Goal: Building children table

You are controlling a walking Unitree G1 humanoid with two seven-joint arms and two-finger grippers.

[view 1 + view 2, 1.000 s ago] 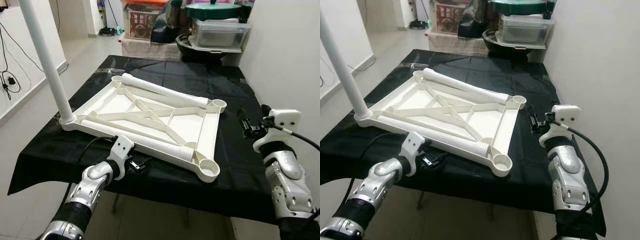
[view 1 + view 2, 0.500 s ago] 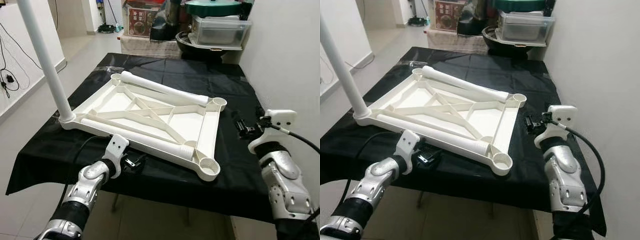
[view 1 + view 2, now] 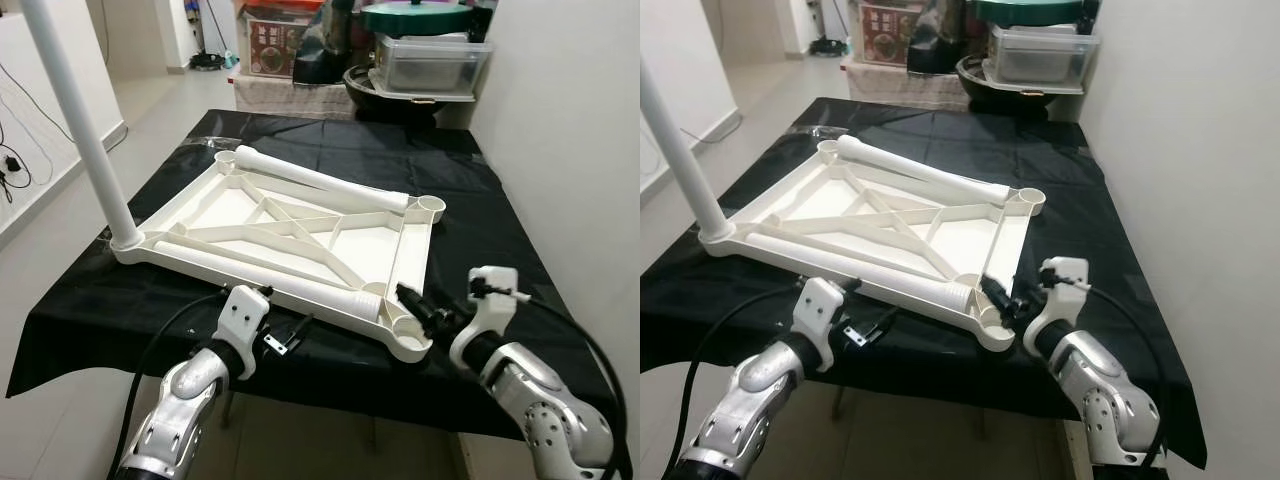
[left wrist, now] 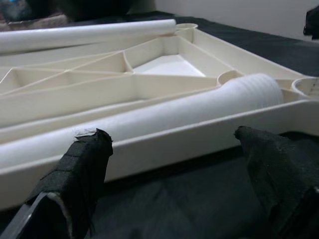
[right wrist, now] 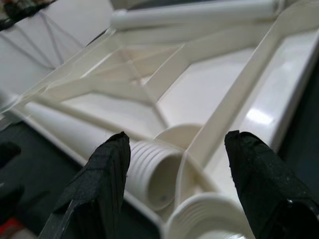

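A white plastic tabletop (image 3: 300,225) lies upside down on a table (image 3: 470,210) draped in black cloth, ribs facing up. One leg (image 3: 85,135) already stands upright in the near-left corner socket. Two loose legs lie on the tabletop: one (image 3: 320,182) along the far edge, one (image 3: 275,275) along the near edge, its ribbed end beside the empty near-right socket (image 3: 412,338).

The right gripper (image 3: 425,312) is released, its fingers spread just at that ribbed end and socket. The left gripper (image 3: 285,338) is also released, low over the cloth just beside the near rim, apart from it.

The legs look like light, stiff, hollow tubes, smooth and likely slippery. The ribbed end probably gives the surest hold, though gripping mid-tube may balance it better for standing it up. The tabletop seems light enough to slide on the cloth when pushed.

Beyond the table sit a clear storage box (image 3: 430,65), a green lid (image 3: 415,18) and dark clutter, well apart. A wall (image 3: 560,150) runs close along the right side and may cramp the right arm.
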